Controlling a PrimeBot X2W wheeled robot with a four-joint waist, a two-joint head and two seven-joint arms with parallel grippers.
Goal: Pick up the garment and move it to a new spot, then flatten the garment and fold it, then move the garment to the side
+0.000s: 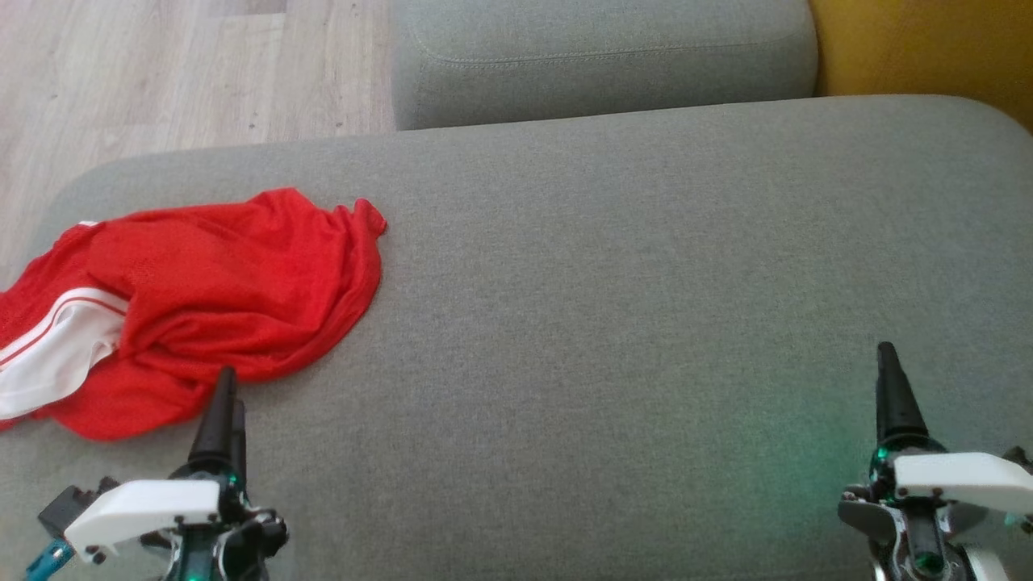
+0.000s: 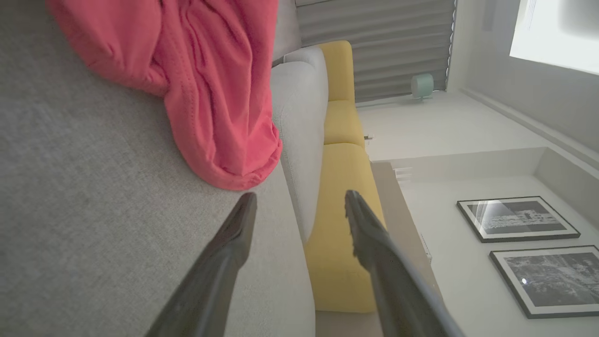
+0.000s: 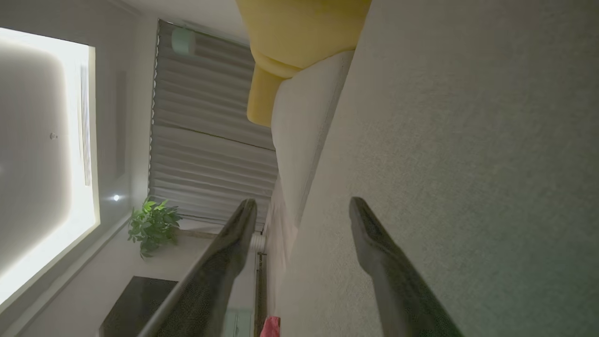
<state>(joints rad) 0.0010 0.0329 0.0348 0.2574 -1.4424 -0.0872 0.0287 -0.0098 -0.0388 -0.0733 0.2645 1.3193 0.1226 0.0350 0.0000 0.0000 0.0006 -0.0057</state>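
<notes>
Crumpled red mesh garment with white trim lies on the left side of the grey fabric cushion. Left gripper has its fingers spread just near of the garment's edge, contact unclear. Right gripper is spread and empty at near right, well apart.

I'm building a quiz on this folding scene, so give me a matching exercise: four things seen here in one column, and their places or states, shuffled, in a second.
Column one
1. crumpled red mesh garment with white stripe
2. left gripper
3. right gripper
4. yellow upholstered seat

Column two
a. open, over a bare part of the grey fabric cushion
b. beyond the cushion, far right
c. lying at the cushion's left end
d. open, close beside the garment

Pairs: 1-c, 2-d, 3-a, 4-b
</notes>
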